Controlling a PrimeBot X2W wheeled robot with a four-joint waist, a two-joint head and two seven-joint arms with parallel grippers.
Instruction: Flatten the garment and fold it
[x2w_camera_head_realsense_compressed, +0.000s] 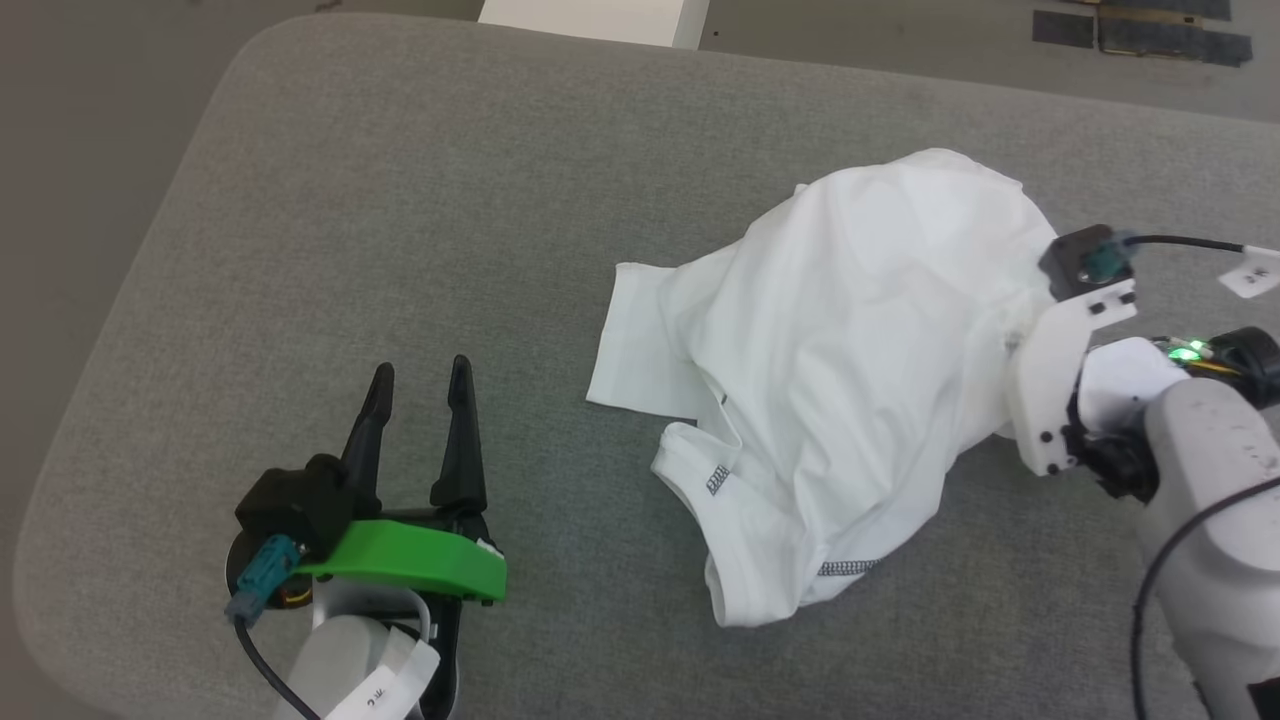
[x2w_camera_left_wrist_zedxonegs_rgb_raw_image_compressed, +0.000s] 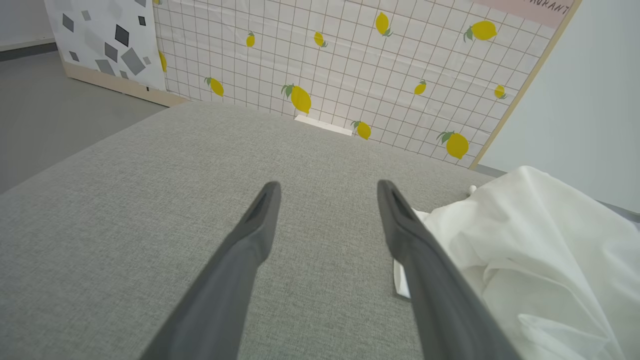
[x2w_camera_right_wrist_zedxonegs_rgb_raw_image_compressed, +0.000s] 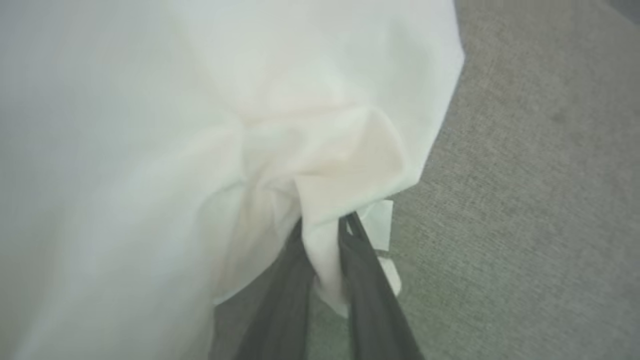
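Your garment sits bunched in a mound on the right half of the grey padded surface, nowhere near flat. One sleeve lies out toward the left, the collar & a stitched hem edge droop on the near side, and the rest is tented up. It's tented b/c your right gripper has it: in the right wrist view the two dark fingers are pinched together on a fold of white fabric at the mound's right edge. Creases radiate from the pinch, so the grip looks to be carrying some of the weight. I'd judge that's a pick-up point for lifting & spreading, i.e. you're at the very start of the flatten step, w/ no fold made yet. Which part of the garment is pinched I can't tell; the gathered cloth hides it. Your left gripper hangs well apart at the near left, jaws wide w/ nothing between them, fingers pointing away from you over bare surface. Its wrist view has the garment just off to the right, one flat white edge peeking out beside the right finger. Prob. it's placed there to take a second corner once the cloth is raised. Watch out: thin fabric + small pinch may slip if you pull fast. The white box at the far edge is out of the way.
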